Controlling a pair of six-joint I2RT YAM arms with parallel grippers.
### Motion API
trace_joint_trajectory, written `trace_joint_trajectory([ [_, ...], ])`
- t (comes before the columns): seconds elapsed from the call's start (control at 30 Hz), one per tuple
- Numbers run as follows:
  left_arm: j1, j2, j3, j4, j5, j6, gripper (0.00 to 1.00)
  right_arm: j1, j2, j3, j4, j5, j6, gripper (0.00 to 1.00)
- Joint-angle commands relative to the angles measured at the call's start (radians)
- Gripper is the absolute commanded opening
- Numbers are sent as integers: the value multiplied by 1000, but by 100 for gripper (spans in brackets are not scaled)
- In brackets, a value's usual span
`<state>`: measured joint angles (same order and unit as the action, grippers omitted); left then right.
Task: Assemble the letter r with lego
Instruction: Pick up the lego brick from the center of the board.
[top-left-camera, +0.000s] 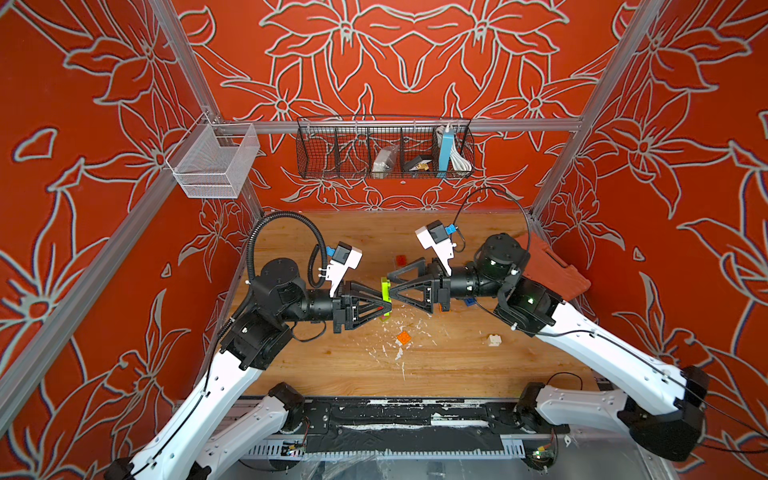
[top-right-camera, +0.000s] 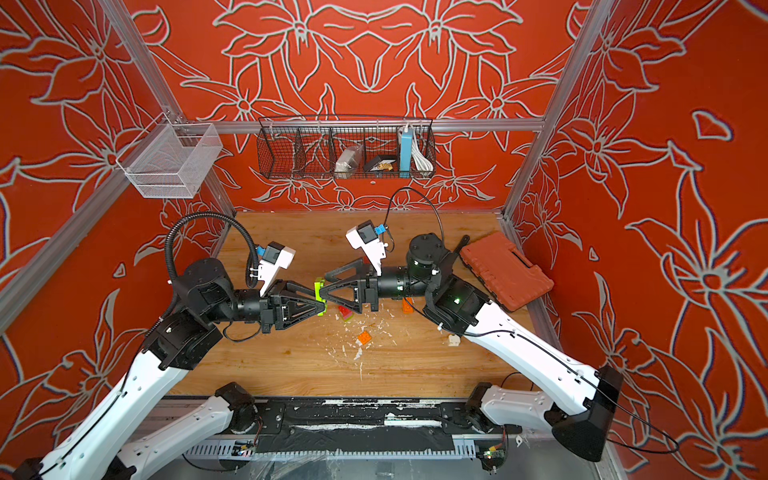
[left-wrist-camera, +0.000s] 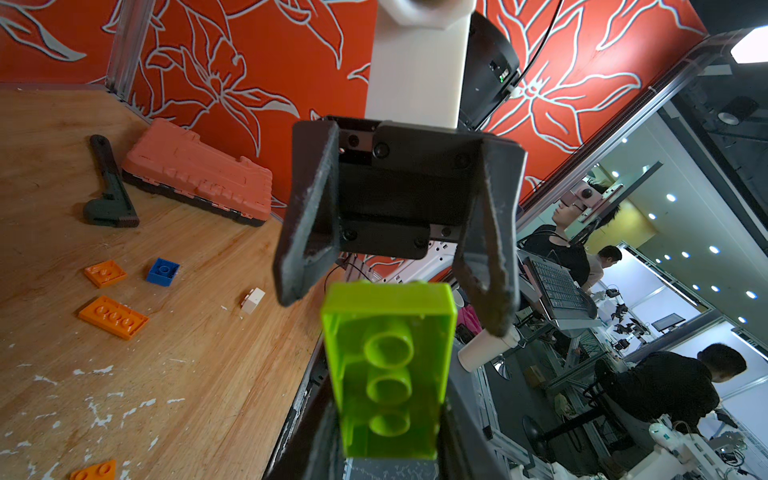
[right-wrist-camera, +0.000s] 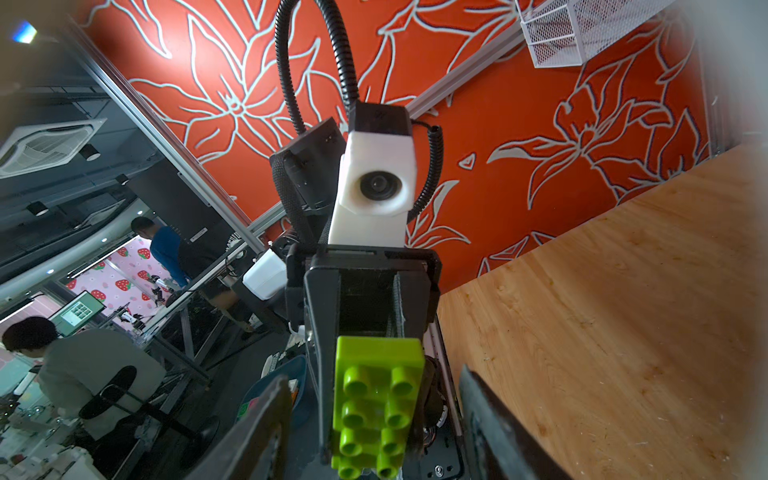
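My left gripper (top-left-camera: 388, 309) is shut on one end of a lime green lego brick (top-left-camera: 385, 296), held above the table's middle. In the left wrist view the brick (left-wrist-camera: 388, 365) shows its hollow underside. My right gripper (top-left-camera: 390, 284) faces it tip to tip, open, its fingers (right-wrist-camera: 257, 415) either side of the brick's studded face (right-wrist-camera: 378, 395) with a gap on each side. Loose lego lies on the wood: an orange plate (top-left-camera: 404, 337), a white brick (top-left-camera: 494, 340), a red one (top-left-camera: 401, 260), a blue one (left-wrist-camera: 163, 271) and more orange plates (left-wrist-camera: 113, 316).
A big orange-red ribbed case (top-right-camera: 505, 270) lies at the table's back right with a black wrench-like tool (left-wrist-camera: 110, 187) beside it. White paint flecks (top-left-camera: 399, 353) dot the wood. A black wire basket (top-left-camera: 384, 147) and a white mesh basket (top-left-camera: 212, 160) hang on the frame.
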<state>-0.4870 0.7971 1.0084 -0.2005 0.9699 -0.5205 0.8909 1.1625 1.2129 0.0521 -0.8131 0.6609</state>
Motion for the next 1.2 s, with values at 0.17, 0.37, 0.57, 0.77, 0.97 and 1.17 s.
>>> trace_joint_trajectory([
  [0.17,-16,-7,26,6,11,22,0,9,11,43,24,3,48,56],
  [0.37,-18,-9,25,10,2,20,0,18,13,33,35,-8,66,54],
  [0.57,-23,-7,26,8,-5,23,0,24,13,18,42,2,80,53],
  [0.77,-29,-10,27,1,-13,28,0,29,17,18,35,9,77,45],
  [0.97,-29,-12,29,-2,-23,31,0,29,16,11,26,22,76,48],
  [1.17,-29,-12,27,-3,-28,33,0,32,11,8,19,31,72,50],
])
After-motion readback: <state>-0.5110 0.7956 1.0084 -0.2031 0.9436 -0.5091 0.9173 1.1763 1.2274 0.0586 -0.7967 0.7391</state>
